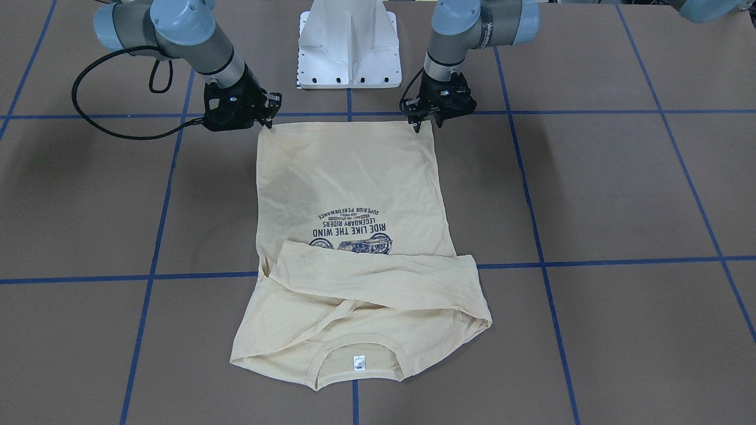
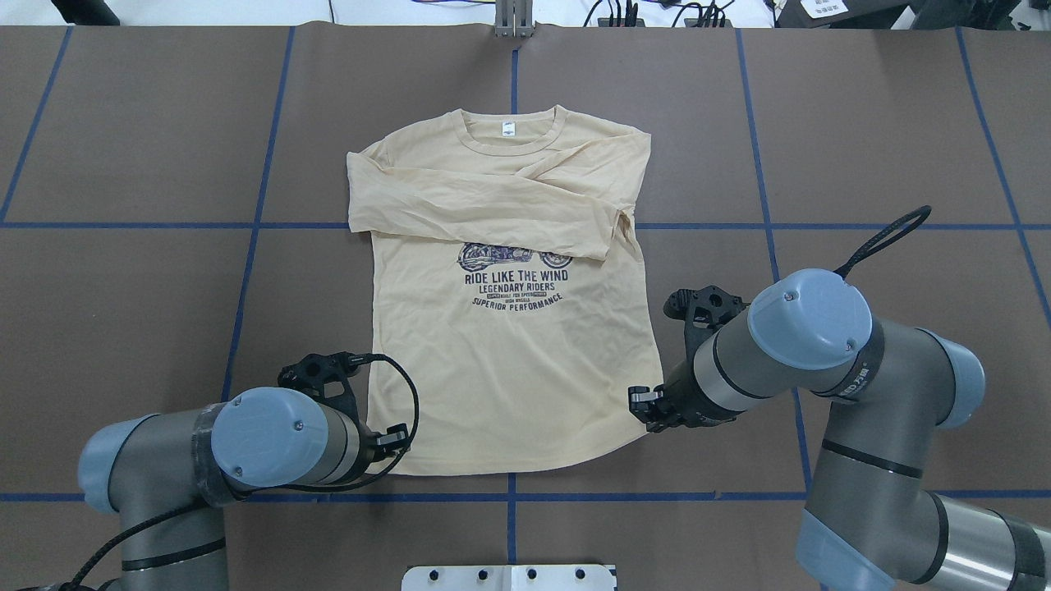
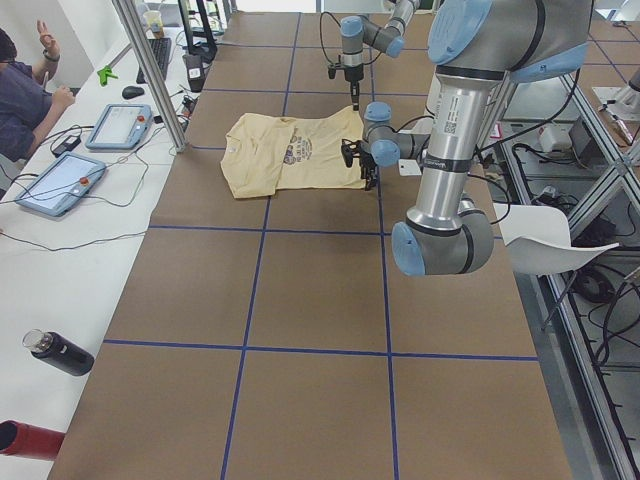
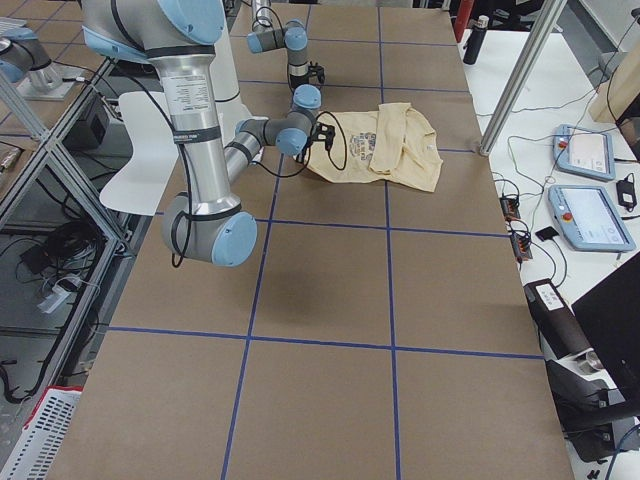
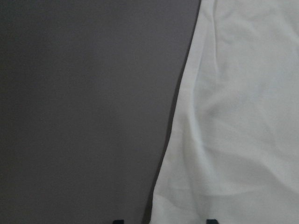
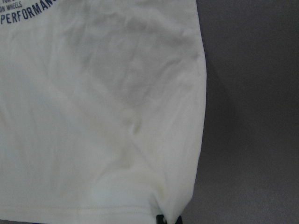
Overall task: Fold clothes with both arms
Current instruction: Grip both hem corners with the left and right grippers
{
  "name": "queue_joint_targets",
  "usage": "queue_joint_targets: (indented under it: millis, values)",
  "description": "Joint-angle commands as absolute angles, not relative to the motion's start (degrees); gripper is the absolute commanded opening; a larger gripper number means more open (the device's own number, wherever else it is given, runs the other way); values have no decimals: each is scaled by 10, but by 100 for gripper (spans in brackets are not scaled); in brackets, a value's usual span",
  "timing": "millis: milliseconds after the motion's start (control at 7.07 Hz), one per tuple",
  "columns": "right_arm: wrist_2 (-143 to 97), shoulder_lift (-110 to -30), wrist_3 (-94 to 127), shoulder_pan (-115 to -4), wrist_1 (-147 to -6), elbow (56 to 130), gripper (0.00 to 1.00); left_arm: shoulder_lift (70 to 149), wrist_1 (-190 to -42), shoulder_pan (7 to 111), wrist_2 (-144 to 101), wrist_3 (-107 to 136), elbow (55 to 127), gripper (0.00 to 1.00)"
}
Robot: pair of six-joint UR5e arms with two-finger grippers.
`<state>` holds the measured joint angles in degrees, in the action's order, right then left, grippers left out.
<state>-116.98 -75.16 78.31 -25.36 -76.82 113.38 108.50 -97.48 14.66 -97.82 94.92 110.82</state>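
At the hem corner on the robot's left, the left gripper (image 1: pixel 426 123) points down with its fingertips (image 5: pixel 118 221) spread; the shirt's side edge runs between them in the wrist view. At the opposite hem corner sits the right gripper (image 1: pixel 269 113). Its fingertips are closed on the cloth's corner. Both wrists are bent low over the table (image 2: pixel 164 287). The left arm (image 2: pixel 263 435) and right arm (image 2: pixel 809 328) reach forward from either side of the white pedestal base (image 1: pixel 348 47).

The T-shirt (image 2: pixel 509 361) lies flat, chest up, hem toward the robot and collar (image 2: pixel 513 146) away. Both sleeves (image 2: pixel 493 201) are folded across the chest and cover the top of the print. Legible text: "RIDE LIKE THE WIND", "LEGENDARY RIDERS", "SUPERIOR PERFORMANCE". A small white neck tag (image 2: pixel 510 129) shows inside the collar.

Blue tape lines (image 2: pixel 246 279) divide the brown tabletop into a grid. A side bench holds two control tablets (image 3: pixel 122 125), with a seated operator (image 3: pixel 20 100) beside them.
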Motion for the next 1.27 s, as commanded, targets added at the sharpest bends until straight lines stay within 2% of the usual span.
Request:
queue_joint_targets:
  millis: [0,283,848,1131]
  values:
    - [-1170,-752,783,-254,-768,1134,0,1085,-975,146,-978,949,1107,51]
    - [-1170,-752,783,-255,-768,1134,0,1086,-975,145,-978,949,1106,41]
    - [-1170,-753,783,-256,-768,1134,0,1089,-975,145,-980,950,1104,0]
    - [-1170,-753,783,-256,-768,1134,0,1090,-975,145,-980,950,1104,0]
